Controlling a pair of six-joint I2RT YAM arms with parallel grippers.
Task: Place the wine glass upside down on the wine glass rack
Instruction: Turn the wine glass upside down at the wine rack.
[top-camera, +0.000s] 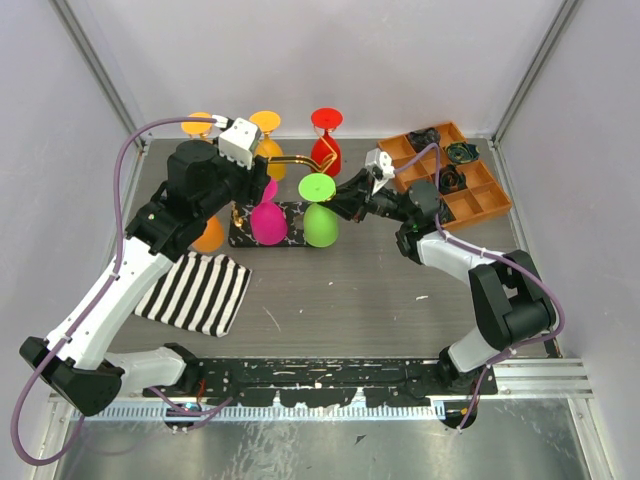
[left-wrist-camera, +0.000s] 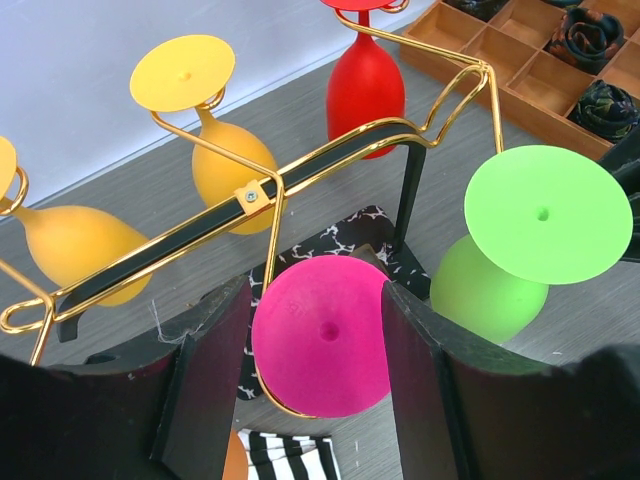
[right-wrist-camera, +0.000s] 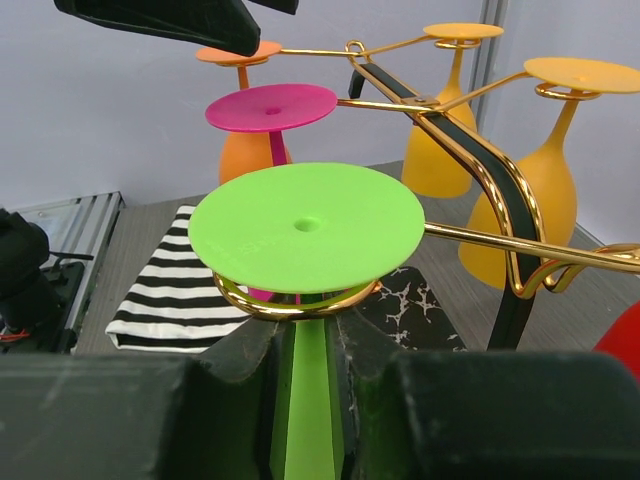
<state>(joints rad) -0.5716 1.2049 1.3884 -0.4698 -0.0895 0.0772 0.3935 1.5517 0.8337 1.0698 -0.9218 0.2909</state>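
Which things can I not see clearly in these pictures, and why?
Top view: the left arm covers most of the orange glass.
Right wrist view: shadow hides whether the right gripper presses the green glass stem or only flanks it.
Left wrist view: the edge cuts off the orange tray; its dark contents are unidentifiable.

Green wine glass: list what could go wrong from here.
1. The right gripper sits close around the stem of the green wine glass, whose foot lies on the gold hook. Backing away without opening could drag the glass off.
2. The left gripper hangs open just above the pink glass. A dip could knock it into its green neighbour.
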